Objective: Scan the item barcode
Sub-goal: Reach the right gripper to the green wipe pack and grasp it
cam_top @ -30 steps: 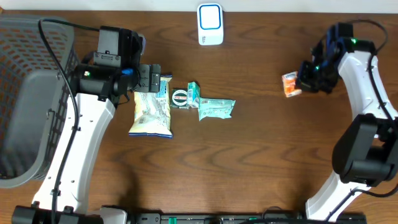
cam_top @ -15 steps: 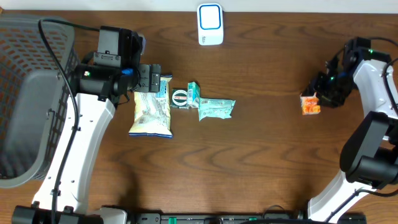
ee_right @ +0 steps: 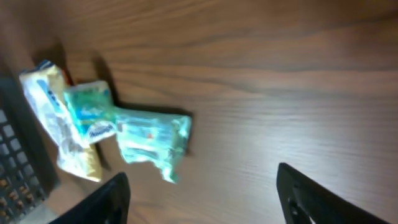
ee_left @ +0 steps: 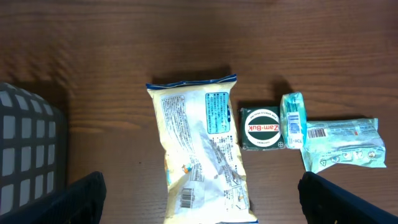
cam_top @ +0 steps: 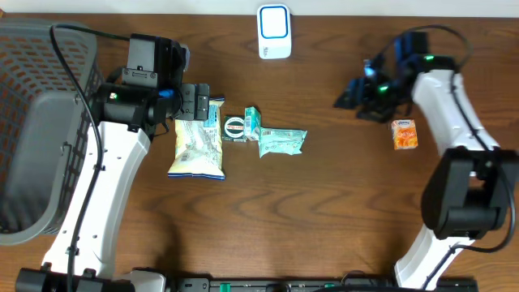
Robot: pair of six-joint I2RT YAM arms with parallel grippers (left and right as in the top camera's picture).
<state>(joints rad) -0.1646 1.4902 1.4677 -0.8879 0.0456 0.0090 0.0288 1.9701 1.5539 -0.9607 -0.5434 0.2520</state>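
The left gripper (ee_left: 202,186) hangs with its fingers spread wide and nothing between them, above the far end of a pale snack bag (ee_left: 202,158) in the left half of the table. The right gripper (ee_right: 204,174) also has its fingers apart and empty. It hovers over bare wood near the far edge, right of the middle.

The small orange carton (cam_top: 404,134) lies on the table in the right part, nearer the far edge than the near one. It is apart from the right gripper and just beside that arm's forearm. The white scanner (cam_top: 274,32) stands at the middle of the far edge.

Right of the bag sit a dark green tin (ee_left: 263,128) with a round label, a small teal box (ee_left: 293,120) touching it, and a teal packet (ee_left: 342,144) against the box. A grey mesh basket (cam_top: 32,122) fills the left edge.

The table (cam_top: 324,211) is dark brown wood with a wavy grain. A thin pale strip of wall shows beyond its far edge. The right wrist view is blurred.
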